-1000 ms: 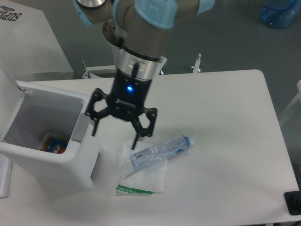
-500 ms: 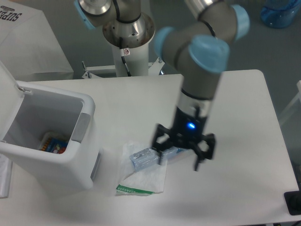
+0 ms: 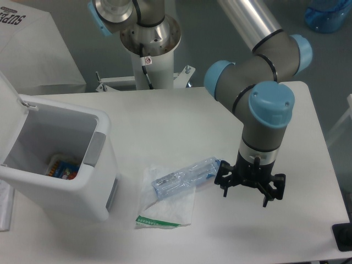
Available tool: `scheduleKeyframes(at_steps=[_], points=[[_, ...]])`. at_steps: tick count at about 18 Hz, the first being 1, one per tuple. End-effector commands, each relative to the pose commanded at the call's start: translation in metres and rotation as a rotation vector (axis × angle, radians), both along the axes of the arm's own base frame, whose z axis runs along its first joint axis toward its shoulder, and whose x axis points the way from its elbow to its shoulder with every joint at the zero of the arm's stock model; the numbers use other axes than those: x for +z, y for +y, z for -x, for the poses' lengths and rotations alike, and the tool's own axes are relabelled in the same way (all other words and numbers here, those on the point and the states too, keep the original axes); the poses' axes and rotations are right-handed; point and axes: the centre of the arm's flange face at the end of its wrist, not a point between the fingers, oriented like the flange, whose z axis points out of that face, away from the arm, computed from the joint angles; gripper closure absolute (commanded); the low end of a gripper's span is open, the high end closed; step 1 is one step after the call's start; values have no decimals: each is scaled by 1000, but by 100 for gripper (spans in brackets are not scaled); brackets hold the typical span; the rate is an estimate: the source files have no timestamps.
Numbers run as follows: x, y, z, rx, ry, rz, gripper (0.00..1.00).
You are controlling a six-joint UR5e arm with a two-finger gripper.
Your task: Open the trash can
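The white trash can [image 3: 82, 187] stands at the table's left with its lid [image 3: 10, 91] swung up and back, so the inside shows. Some colourful rubbish [image 3: 61, 168] lies at its bottom. A grey tab [image 3: 97, 148] sits on its right rim. My gripper [image 3: 248, 191] hangs over the table's right half, far from the can, fingers spread open and empty, just right of a clear plastic bottle [image 3: 184, 176].
The bottle lies on a clear plastic bag with a green strip [image 3: 165, 212] in the table's middle. A black object [image 3: 344, 236] sits at the right front corner. The robot base [image 3: 148, 38] stands behind the table.
The gripper has swung from beside the trash can's right rim across the bottle to the table's right half. The can's lid stays up throughout.
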Motion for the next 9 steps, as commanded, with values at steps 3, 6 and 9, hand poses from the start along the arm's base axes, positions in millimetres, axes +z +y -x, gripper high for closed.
scheduleKeyframes(at_steps=[3, 6, 9], points=[[-3, 1, -3, -54, 7, 19, 0], [-7, 0, -5, -72, 8, 30, 0], [-11, -1, -7, -78, 7, 33, 0]])
